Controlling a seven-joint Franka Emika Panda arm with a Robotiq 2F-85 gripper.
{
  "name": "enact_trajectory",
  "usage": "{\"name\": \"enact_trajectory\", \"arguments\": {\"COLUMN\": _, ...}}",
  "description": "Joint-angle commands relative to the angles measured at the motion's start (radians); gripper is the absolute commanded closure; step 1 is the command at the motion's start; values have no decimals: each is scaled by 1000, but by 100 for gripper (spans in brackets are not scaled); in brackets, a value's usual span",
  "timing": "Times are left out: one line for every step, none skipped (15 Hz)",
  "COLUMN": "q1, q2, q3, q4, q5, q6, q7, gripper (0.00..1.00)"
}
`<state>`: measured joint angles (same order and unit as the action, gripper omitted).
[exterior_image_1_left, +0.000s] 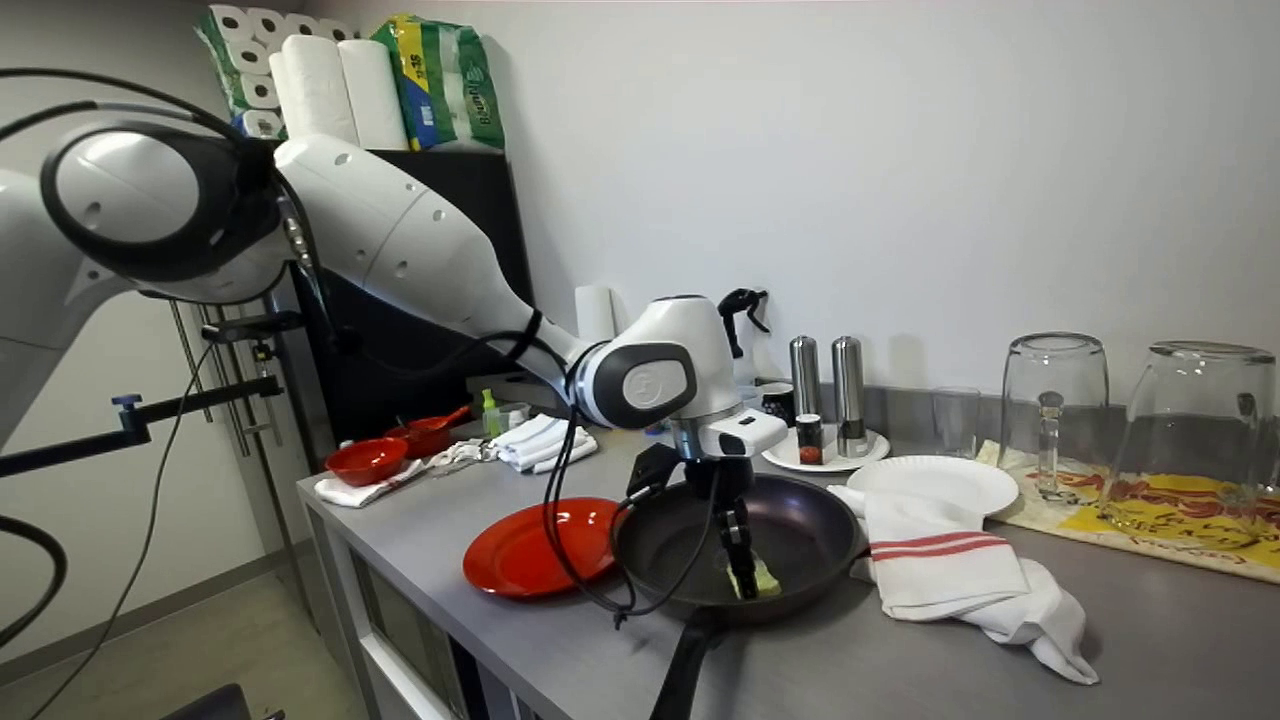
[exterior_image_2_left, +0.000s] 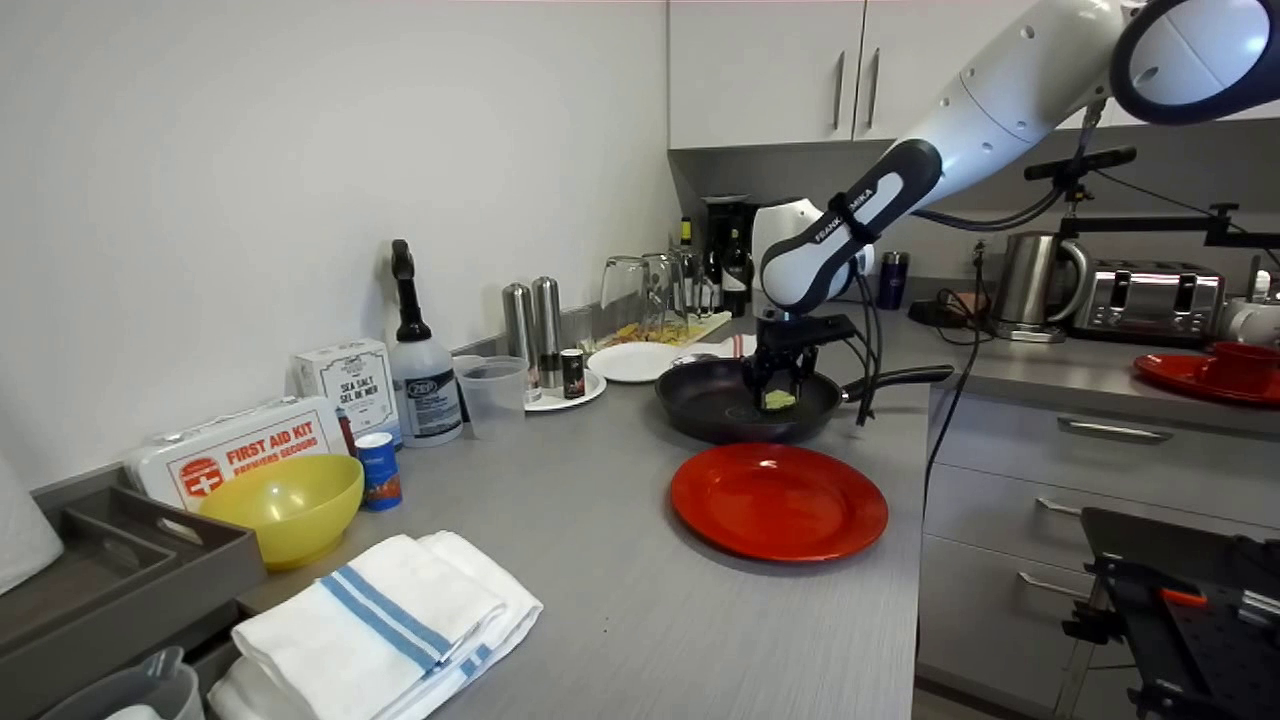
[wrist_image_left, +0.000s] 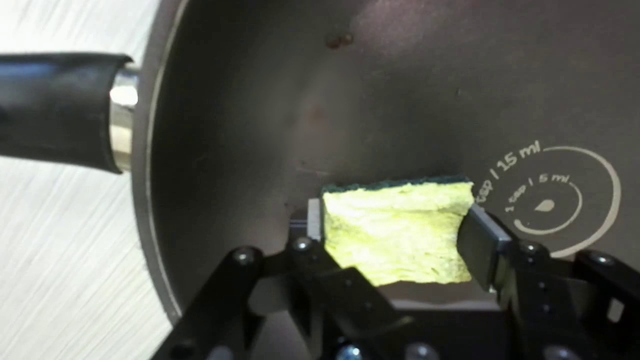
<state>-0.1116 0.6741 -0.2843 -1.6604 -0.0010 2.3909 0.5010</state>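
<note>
The fingers (wrist_image_left: 484, 245) pinch a yellow sponge (wrist_image_left: 400, 235), right between them, inside a dark pan (wrist_image_left: 240, 115). The sponge's long side runs finger to finger, one end roughly toward the pan handle (wrist_image_left: 57, 110); one long edge is dark (maybe the scratchy part). Beside the pan sits a red plate (exterior_image_2_left: 780, 500).

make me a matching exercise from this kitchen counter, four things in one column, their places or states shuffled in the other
Things
1. yellow rectangular sponge with dark backing
2. shiny round yellow bowl
3. two tall silver cylindrical mills
4. white cloth with blue stripes

Places and states
A. upright, side by side
B. folded in layers
C. clamped by the black two-fingered gripper
D. in front of the white first aid kit

Pairs: 1-C, 2-D, 3-A, 4-B
</note>
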Motion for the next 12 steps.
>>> {"name": "enact_trajectory", "arguments": {"q1": 20, "q2": 88, "q3": -14, "q4": 37, "q5": 3, "q6": 109, "q7": 76, "gripper": 61}}
{"name": "enact_trajectory", "arguments": {"q1": 25, "q2": 91, "q3": -11, "q4": 38, "q5": 8, "q6": 132, "q7": 87, "gripper": 61}}
{"name": "enact_trajectory", "arguments": {"q1": 35, "q2": 98, "q3": -10, "q4": 42, "q5": 8, "q6": 160, "q7": 100, "gripper": 61}}
{"name": "enact_trajectory", "arguments": {"q1": 44, "q2": 104, "q3": -8, "q4": 47, "q5": 8, "q6": 177, "q7": 109, "gripper": 61}}
{"name": "enact_trajectory", "arguments": {"q1": 56, "q2": 110, "q3": -6, "q4": 50, "q5": 7, "q6": 198, "q7": 117, "gripper": 61}}
{"name": "enact_trajectory", "arguments": {"q1": 66, "q2": 114, "q3": -5, "q4": 55, "q5": 6, "q6": 213, "q7": 120, "gripper": 61}}
{"name": "enact_trajectory", "arguments": {"q1": 75, "q2": 119, "q3": -3, "q4": 60, "q5": 6, "q6": 227, "q7": 121, "gripper": 61}}
{"name": "enact_trajectory", "arguments": {"q1": 84, "q2": 122, "q3": 1, "q4": 64, "q5": 7, "q6": 237, "q7": 118, "gripper": 61}}
{"name": "enact_trajectory", "arguments": {"q1": 90, "q2": 121, "q3": 8, "q4": 66, "q5": 11, "q6": 240, "q7": 108, "gripper": 61}}
{"name": "enact_trajectory", "arguments": {"q1": 93, "q2": 118, "q3": 16, "q4": 65, "q5": 15, "q6": 240, "q7": 96, "gripper": 61}}
{"name": "enact_trajectory", "arguments": {"q1": 88, "q2": 111, "q3": 32, "q4": 64, "q5": 23, "q6": 229, "q7": 76, "gripper": 61}}
{"name": "enact_trajectory", "arguments": {"q1": 72, "q2": 99, "q3": 62, "q4": 62, "q5": 39, "q6": 198, "q7": 38, "gripper": 61}}
